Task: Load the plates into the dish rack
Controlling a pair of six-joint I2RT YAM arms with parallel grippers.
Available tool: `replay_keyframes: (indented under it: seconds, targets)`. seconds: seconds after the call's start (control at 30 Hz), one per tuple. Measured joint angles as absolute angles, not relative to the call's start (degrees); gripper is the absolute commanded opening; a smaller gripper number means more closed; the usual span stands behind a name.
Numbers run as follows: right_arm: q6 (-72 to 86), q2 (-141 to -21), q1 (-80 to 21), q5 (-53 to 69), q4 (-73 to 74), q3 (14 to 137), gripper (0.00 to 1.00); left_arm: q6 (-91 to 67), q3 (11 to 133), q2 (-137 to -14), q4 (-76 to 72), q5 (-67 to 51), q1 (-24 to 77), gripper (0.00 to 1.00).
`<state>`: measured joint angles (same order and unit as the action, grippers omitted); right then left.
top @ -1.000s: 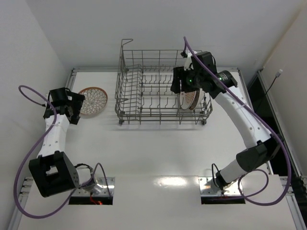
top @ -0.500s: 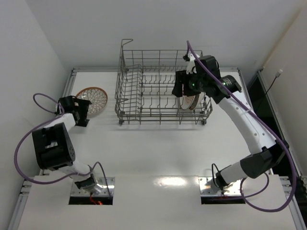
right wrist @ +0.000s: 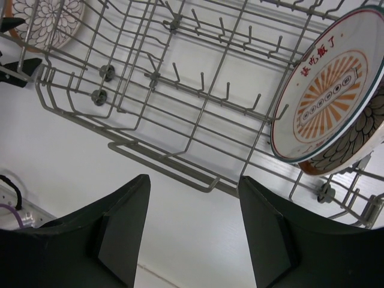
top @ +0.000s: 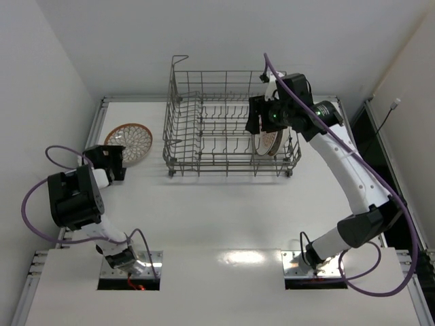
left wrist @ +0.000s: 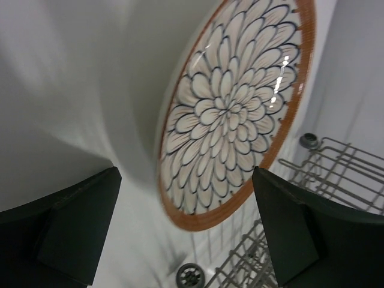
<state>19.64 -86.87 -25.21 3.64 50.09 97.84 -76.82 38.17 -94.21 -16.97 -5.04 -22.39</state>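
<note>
Right wrist view: round white sunburst plate (right wrist: 333,102) upright in grey wire dish rack (right wrist: 180,90).
Left gripper (left wrist: 185,186): released, low, facing round petal-lattice plate (left wrist: 234,114).
Right gripper (right wrist: 193,183): released, above rack.

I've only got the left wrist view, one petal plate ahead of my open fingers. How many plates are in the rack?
Observer: Two, on edge at the right end of the dish rack: the sunburst plate and, behind it in the right wrist view, a petal plate.
Operator: Is the right gripper holding either?
Observer: No, the right gripper is open and empty, near them.
Operator: Where's my plate?
Observer: The third plate lies on the table, left of the rack and outside it.
</note>
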Motion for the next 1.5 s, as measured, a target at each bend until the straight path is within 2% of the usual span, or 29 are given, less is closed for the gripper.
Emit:
replay_keyframes:
  seconds: [0.07, 0.13, 0.23, 0.27, 0.33, 0.37, 0.47, 0.7, 1.23, 1.5]
  targets:
    - [19.33, -87.64, -25.21, 3.38, 50.26, 99.22, 0.59, -77.45, 38.17, -96.47, -21.23, -6.24, -22.5, 0.82]
    - [19.0, -87.9, -25.21, 2.94, 50.35, 99.63, 0.59, -78.26, 38.17, -98.65, -25.23, -7.7, -22.59, 0.8]
    - [18.59, -87.92, -25.21, 2.22, 51.22, 99.63, 0.59, -78.74, 38.17, -100.53, -28.99, -9.06, -22.59, 0.73]
    - [18.46, -87.92, -25.21, 1.89, 51.51, 99.63, 0.59, -78.78, 38.17, -100.92, -29.5, -9.28, -22.59, 0.64]
    - [18.2, -87.94, -24.91, 1.43, 52.01, 99.63, 0.6, -78.91, 38.04, -101.69, -30.17, -9.41, -22.61, 0.56]
    - [18.11, -87.92, -24.86, 1.21, 52.21, 99.63, 0.6, -78.78, 37.93, -101.95, -30.37, -9.47, -22.61, 0.45]
    - [17.89, -87.92, -24.82, 0.34, 52.73, 99.63, 0.6, -78.43, 37.26, -102.48, -30.39, -9.5, -22.61, 0.41]
    - [17.72, -87.92, -24.71, 0.1, 52.8, 99.63, 0.6, -77.65, 36.86, -102.59, -28.21, -9.5, -22.61, 0.0]
    - [17.74, -87.88, -24.6, 2.57, 52.64, 99.61, 0.6, -73.71, 39.03, -92.68, -10.96, -6.46, -22.31, 0.0]
    - [17.78, -87.55, -24.56, 5.26, 52.27, 99.61, 0.6, -71.96, 47.46, -89.56, 1.65, -2.83, -22.06, 0.0]
